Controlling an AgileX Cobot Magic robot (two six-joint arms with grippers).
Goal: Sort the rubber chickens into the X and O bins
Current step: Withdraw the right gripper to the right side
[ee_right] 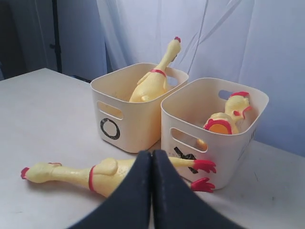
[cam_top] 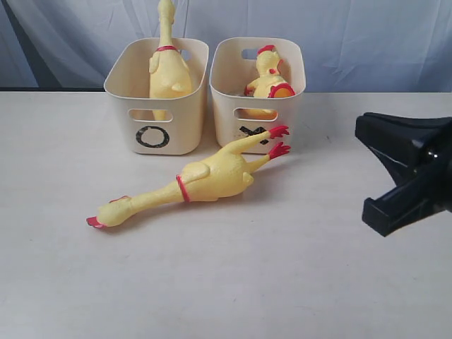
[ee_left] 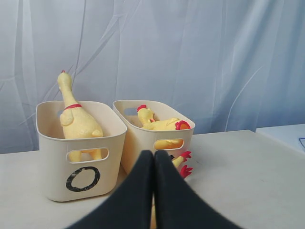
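Note:
One rubber chicken (cam_top: 205, 180) lies on the table in front of the bins, head to the left, red feet against the X bin (cam_top: 258, 113). Another chicken (cam_top: 168, 67) stands neck-up in the O bin (cam_top: 152, 106). A third chicken (cam_top: 268, 81) lies in the X bin. A fourth is not in view. My right gripper (cam_top: 387, 212) hovers at the right, shut and empty; in its wrist view the right gripper (ee_right: 152, 153) points at the lying chicken (ee_right: 71, 174). My left gripper (ee_left: 153, 155) is shut and empty, facing both bins, with red feet (ee_left: 185, 163) just beyond it.
A pale curtain (cam_top: 367, 35) hangs behind the bins. The two bins stand side by side at the back of the light tabletop (cam_top: 212, 282). A second table edge (ee_left: 286, 136) shows at the right of the left wrist view.

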